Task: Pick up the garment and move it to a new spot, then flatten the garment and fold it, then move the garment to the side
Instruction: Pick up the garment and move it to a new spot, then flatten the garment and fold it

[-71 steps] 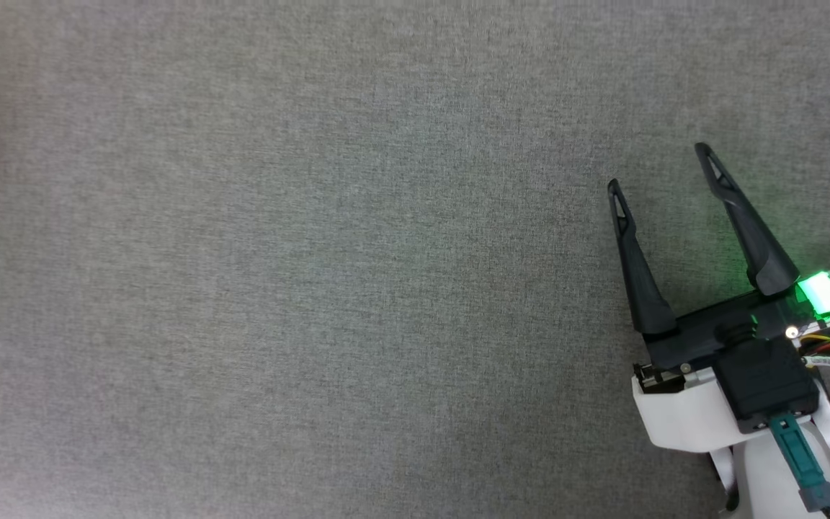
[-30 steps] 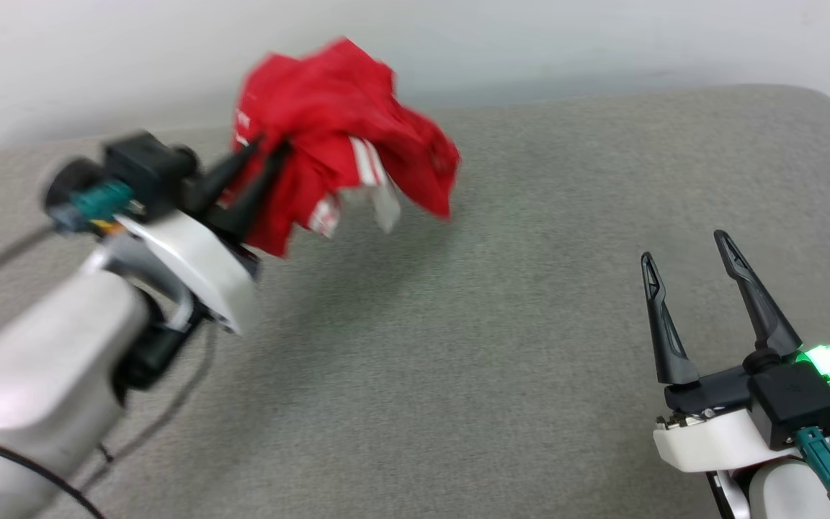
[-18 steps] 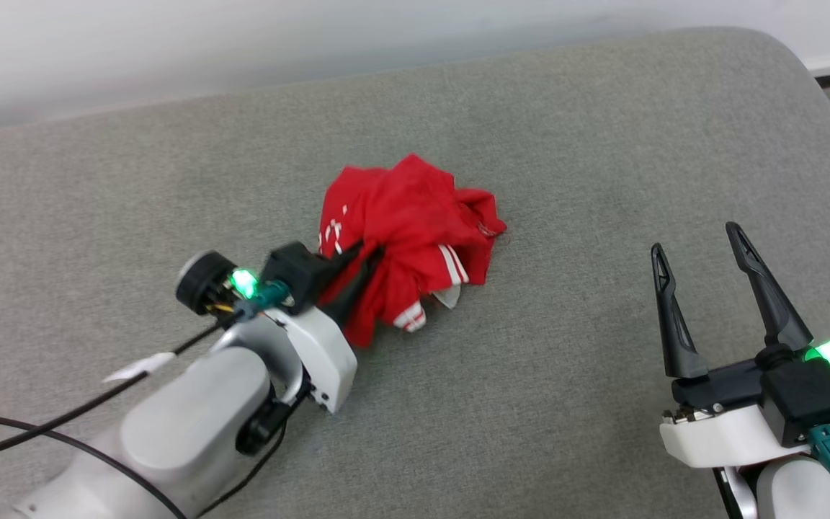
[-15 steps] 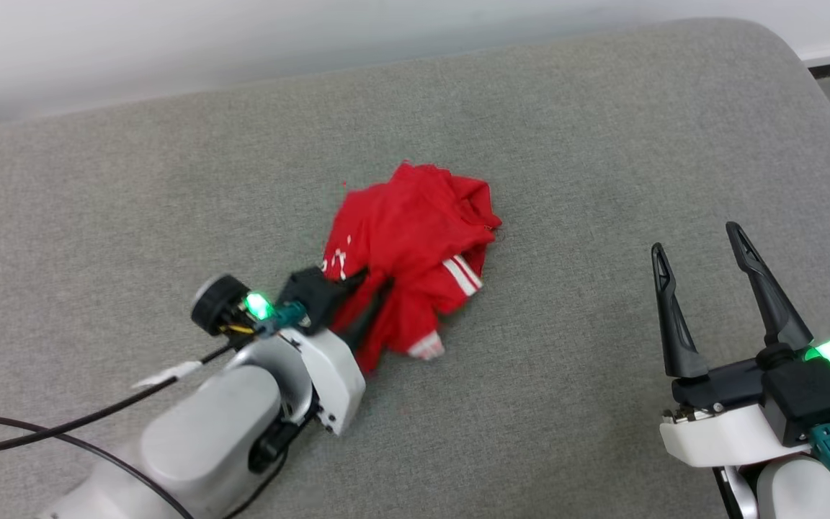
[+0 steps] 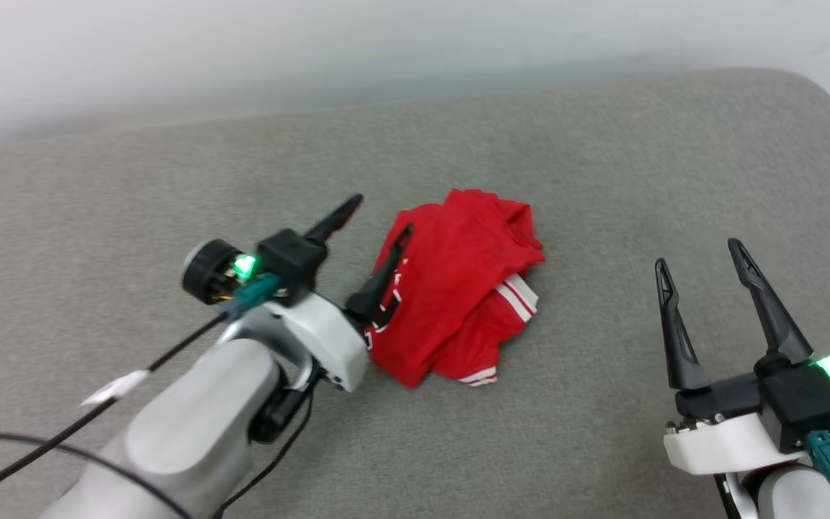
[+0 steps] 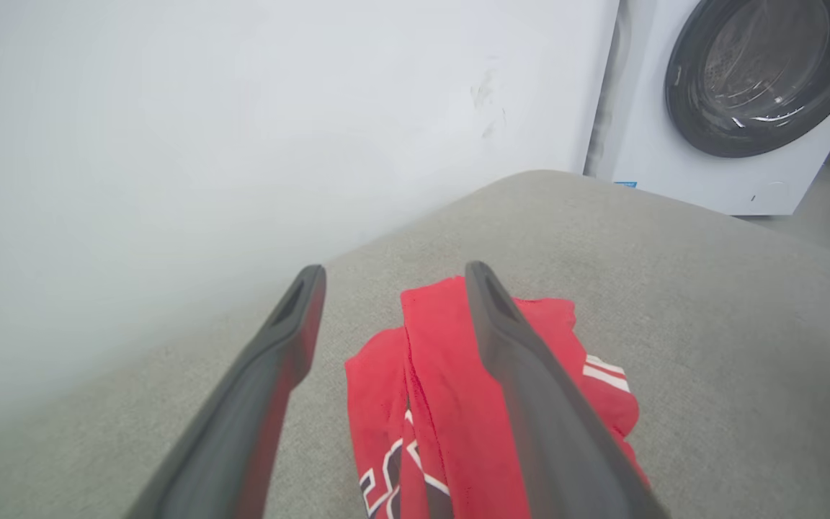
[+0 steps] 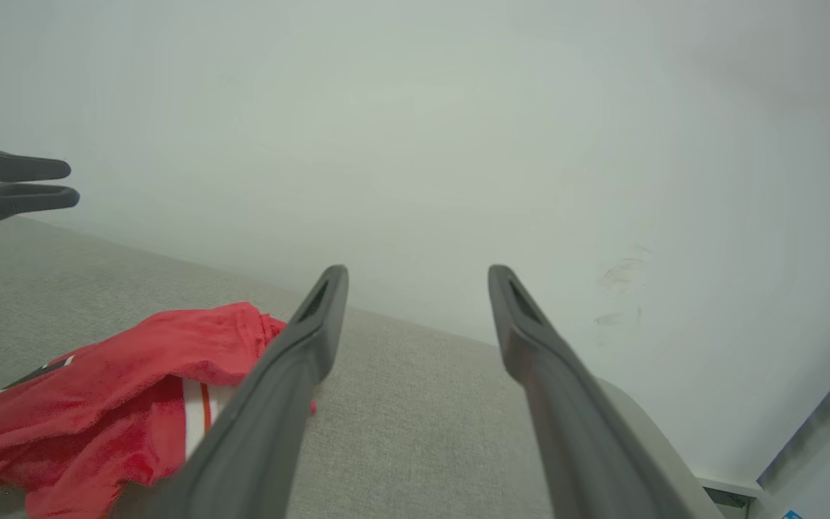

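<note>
The garment (image 5: 462, 288) lies in a crumpled red heap on the grey cushioned surface (image 5: 170, 180), with white striped trim and part of a black letter showing. My left gripper (image 5: 382, 214) stands open at the heap's left edge, one finger over the cloth and the other over bare cushion, nothing held. In the left wrist view the garment (image 6: 429, 375) sits below and between the spread fingers of that gripper (image 6: 393, 270). My right gripper (image 5: 698, 254) is open and empty at the lower right, apart from the garment (image 7: 119, 389), which shows left of that gripper (image 7: 418, 270).
A pale wall (image 5: 386, 50) runs along the cushion's far edge. A white washing machine (image 6: 732, 108) with a dark round door stands beyond the cushion's rounded end. The left arm's cables (image 5: 98, 393) trail over the near left of the cushion.
My left gripper opened and let go of the garment, which now lies in a heap on the cushion. The head camera shifted. The right gripper stayed open.
</note>
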You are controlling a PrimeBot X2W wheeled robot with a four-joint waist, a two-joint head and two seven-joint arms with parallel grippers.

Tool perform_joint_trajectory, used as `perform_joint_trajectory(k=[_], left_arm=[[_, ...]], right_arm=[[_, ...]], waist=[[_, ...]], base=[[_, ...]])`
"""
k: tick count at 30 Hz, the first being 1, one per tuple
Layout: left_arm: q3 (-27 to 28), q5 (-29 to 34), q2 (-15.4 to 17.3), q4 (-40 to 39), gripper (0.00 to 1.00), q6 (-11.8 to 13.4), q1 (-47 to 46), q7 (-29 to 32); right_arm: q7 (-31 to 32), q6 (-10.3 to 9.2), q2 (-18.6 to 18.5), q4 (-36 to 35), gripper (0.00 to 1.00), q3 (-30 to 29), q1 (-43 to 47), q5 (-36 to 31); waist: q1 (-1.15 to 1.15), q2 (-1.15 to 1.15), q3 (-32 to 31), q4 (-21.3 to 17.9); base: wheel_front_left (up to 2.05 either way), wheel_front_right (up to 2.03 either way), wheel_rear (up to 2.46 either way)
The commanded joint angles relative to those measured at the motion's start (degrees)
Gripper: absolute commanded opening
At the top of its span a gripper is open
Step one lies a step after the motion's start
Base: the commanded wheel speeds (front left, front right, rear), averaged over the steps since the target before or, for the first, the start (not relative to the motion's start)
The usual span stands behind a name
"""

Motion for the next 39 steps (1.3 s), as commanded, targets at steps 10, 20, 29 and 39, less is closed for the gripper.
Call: perform_joint_trajectory(k=[10,20,29,39], left_arm=[[20.4,9.3,4.1,-16.6,1.00,4.1,17.3,-0.1],[36.9,16.0,-3.3,-25.3,1.00,2.7,35.5,-0.2],[42.9,23.4,-11.5,-26.7,1.00,-4.4,42.2,-0.2],[45.9,27.4,-14.7,-26.0,1.00,-8.5,41.0,-0.2]], right_arm=[[-0.1,-0.03,0.1,0.0,1.00,-1.4,2.6,-0.6],[-0.1,-0.04,0.1,0.2,1.00,-1.5,3.7,0.0],[-0.1,-0.04,0.1,0.4,1.00,-1.5,3.9,0.8],[-0.1,-0.04,0.1,1.8,1.00,-2.9,3.0,0.6]], waist=[[0.00,0.00,-5.1,6.7],[0.00,0.00,-6.1,8.2],[0.00,0.00,-6.2,8.1],[0.00,0.00,-4.5,7.6]], base=[[0.00,0.00,0.00],[0.00,0.00,0.00],[0.00,0.00,0.00],[0.00,0.00,0.00]])
